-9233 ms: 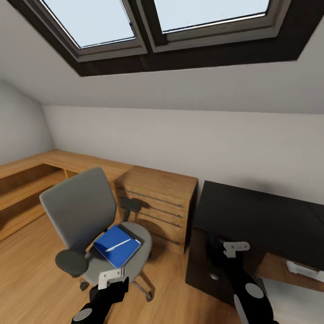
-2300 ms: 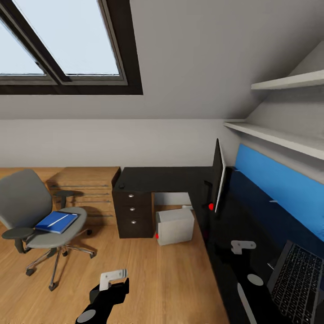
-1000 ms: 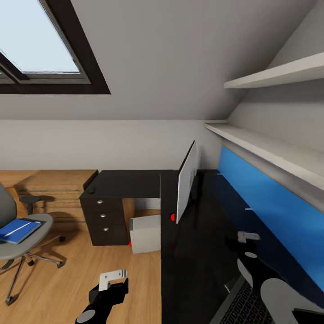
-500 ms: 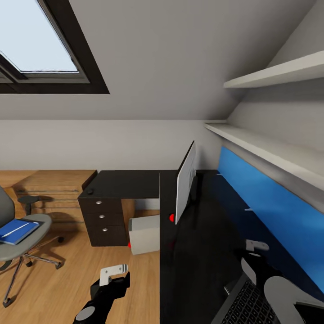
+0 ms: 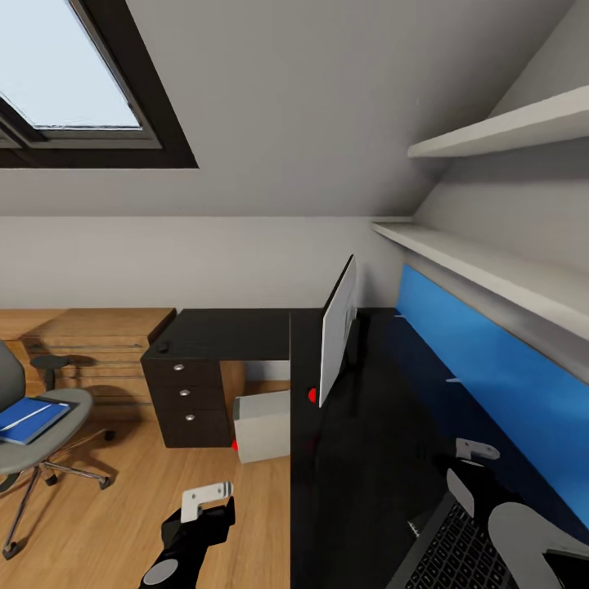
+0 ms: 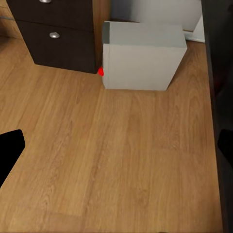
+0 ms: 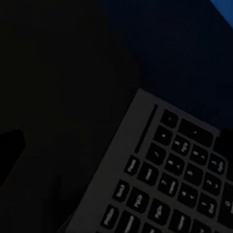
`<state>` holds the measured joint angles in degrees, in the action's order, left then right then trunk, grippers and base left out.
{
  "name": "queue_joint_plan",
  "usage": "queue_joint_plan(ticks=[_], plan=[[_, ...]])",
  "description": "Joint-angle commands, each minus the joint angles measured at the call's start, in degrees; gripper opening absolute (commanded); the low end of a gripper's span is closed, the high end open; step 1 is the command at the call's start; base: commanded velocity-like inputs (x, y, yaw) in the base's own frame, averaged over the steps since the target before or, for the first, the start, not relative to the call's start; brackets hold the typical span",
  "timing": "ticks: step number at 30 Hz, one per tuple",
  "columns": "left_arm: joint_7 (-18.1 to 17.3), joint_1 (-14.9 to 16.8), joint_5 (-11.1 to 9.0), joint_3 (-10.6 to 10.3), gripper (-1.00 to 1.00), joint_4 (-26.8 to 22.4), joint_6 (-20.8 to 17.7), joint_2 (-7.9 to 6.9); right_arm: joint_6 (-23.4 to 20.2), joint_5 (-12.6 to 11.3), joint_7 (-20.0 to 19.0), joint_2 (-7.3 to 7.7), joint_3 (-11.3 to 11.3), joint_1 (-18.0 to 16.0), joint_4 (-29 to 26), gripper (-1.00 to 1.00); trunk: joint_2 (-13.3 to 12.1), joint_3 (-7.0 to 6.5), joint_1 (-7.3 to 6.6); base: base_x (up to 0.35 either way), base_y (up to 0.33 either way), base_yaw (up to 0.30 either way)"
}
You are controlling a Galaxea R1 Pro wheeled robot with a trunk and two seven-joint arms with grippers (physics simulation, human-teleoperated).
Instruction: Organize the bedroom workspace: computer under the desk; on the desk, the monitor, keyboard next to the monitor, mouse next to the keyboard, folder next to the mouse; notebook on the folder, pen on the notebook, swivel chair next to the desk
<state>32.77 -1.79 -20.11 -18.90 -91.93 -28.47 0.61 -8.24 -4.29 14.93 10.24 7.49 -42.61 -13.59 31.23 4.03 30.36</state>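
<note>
The black desk runs along the blue wall panel and turns left over its drawer unit. On the desk stands the monitor, seen edge-on. The grey computer sits on the floor under the desk. The small dark mouse lies on the desk's left end. At the far left, the swivel chair carries the blue folder with the pen on top; I cannot make out the notebook. My right gripper hovers open over the keyboard. My left gripper hangs open above the floor.
A light wooden dresser stands between the chair and the desk. Two white shelves jut out above the blue wall panel. Open wood floor lies between me, the computer and the chair.
My right gripper has shifted a little to the right and nearer over the desk, above the keyboard. The left arm and the view have barely moved.
</note>
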Motion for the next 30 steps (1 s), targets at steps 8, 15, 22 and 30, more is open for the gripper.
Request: queue_joint_plan(ticks=[8,15,22,30], plan=[[0.6,0.0,-0.5,-0.2,1.00,-0.1,-0.1,0.00,-0.4,-0.5,0.2,-0.04,-0.1,0.0,0.0,1.00,3.3,1.54,1.79,0.000,0.000,0.000],[0.6,0.0,-0.5,-0.2,1.00,-0.2,0.0,-0.02,-0.4,-0.4,0.2,-0.05,-0.1,0.0,0.0,1.00,6.1,2.80,3.33,0.000,0.000,0.000],[0.6,0.0,-0.5,-0.2,1.00,-0.2,-0.1,-0.02,-0.5,-0.4,0.3,0.12,-0.1,0.0,0.1,1.00,8.9,4.05,4.86,0.000,0.000,0.000],[0.6,0.0,-0.5,-0.2,1.00,-0.2,0.0,-0.01,-1.4,-0.3,0.3,0.13,-0.2,0.0,0.2,1.00,12.1,5.49,6.62,0.000,0.000,0.000]])
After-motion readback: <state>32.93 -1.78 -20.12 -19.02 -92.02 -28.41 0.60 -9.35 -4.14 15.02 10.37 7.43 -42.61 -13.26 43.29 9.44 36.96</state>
